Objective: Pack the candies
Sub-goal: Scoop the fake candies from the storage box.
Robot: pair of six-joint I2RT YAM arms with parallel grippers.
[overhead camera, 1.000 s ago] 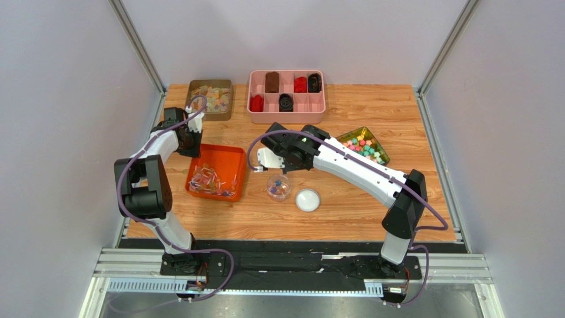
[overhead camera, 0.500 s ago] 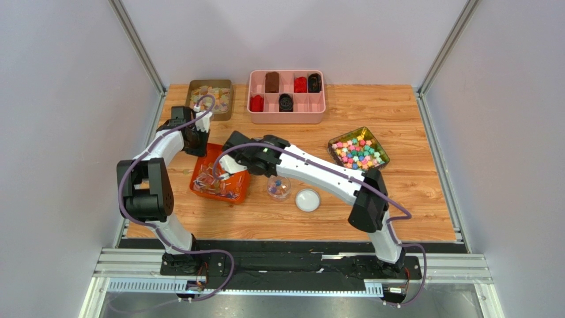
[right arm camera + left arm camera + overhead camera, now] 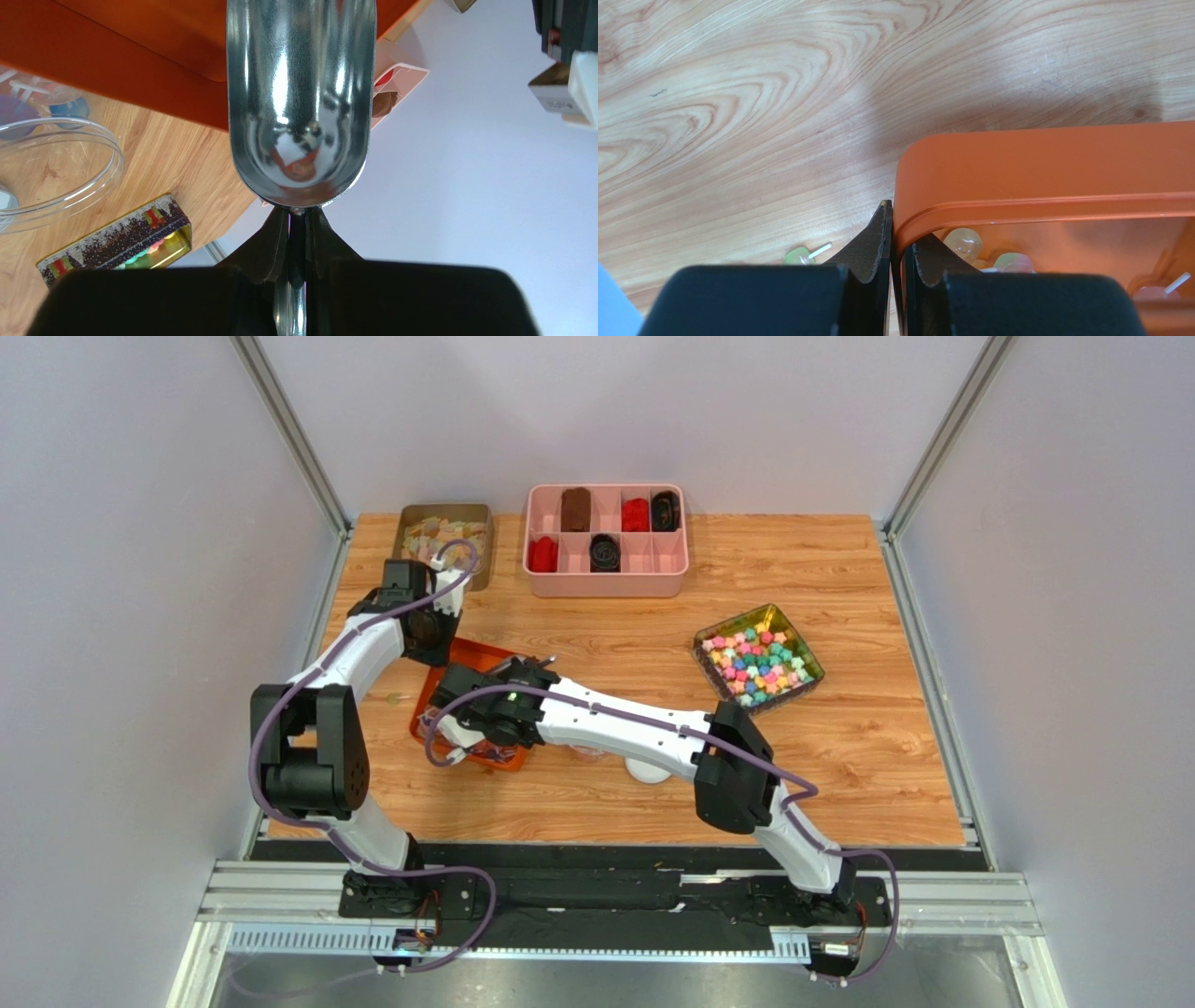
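Note:
The orange tray (image 3: pixel 470 654) holds the small lollipops, mostly hidden under my right arm in the top view. My left gripper (image 3: pixel 424 626) is shut on the tray's far-left corner rim (image 3: pixel 1018 168); the left wrist view shows its tips (image 3: pixel 898 231) pinching the wall. Pale candies (image 3: pixel 963 242) show past that wall. My right gripper (image 3: pixel 467 723) is over the tray, shut (image 3: pixel 298 217) on the handle of a metal scoop (image 3: pixel 298 98), whose bowl looks empty. The clear cup (image 3: pixel 63 171) holds a few candies (image 3: pixel 67 110).
One green candy (image 3: pixel 798 255) lies on the wood outside the tray. A white lid (image 3: pixel 650 772) peeks from under the right arm. A green tin of star-shaped candies (image 3: pixel 759 654), a pink divided box (image 3: pixel 605 528) and a tin of pastel pieces (image 3: pixel 443 532) stand behind.
My right arm has swung left from beside the clear cup to over the orange tray, carrying the scoop. My left gripper has shifted slightly right, still holding the tray corner.

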